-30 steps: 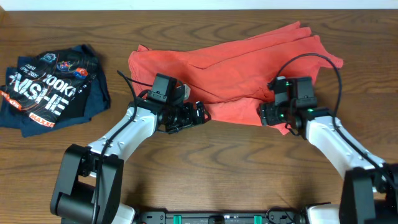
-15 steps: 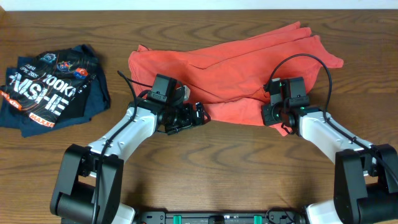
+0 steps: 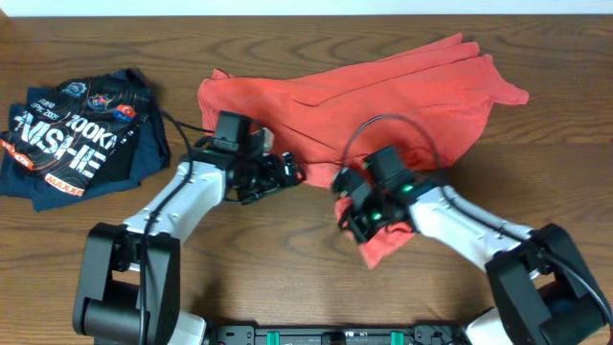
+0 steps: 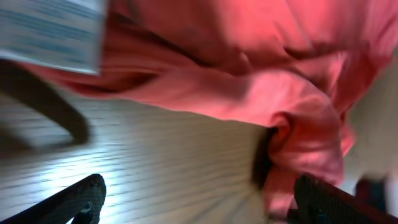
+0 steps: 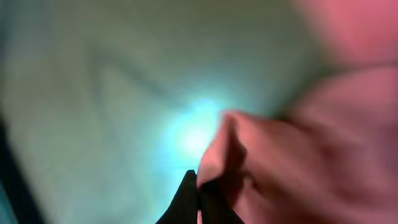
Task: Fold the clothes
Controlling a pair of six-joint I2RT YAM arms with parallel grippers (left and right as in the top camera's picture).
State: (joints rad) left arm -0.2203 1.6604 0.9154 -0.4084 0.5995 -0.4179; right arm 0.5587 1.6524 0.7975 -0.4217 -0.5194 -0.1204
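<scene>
Wooden table [image 3: 287,278]; right tool [image 3: 352,213] pinches red T-shirt [image 3: 364,86] edge (thin hold, may slip); left tool [image 3: 292,172] gapes empty.

T-shirt [image 3: 374,81] on table [image 3: 287,283], centre-rear; second garment [image 3: 81,139] far left; left hand [image 3: 290,172], right hand [image 3: 352,217] at T-shirt's front edge.

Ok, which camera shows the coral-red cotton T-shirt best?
Overhead: almost the whole coral-red cotton T-shirt shows, crumpled on the wooden table, one corner in the right gripper. Left wrist shows only a blurred bunched edge; right wrist, a blurred fold in the shut gripper.
</scene>
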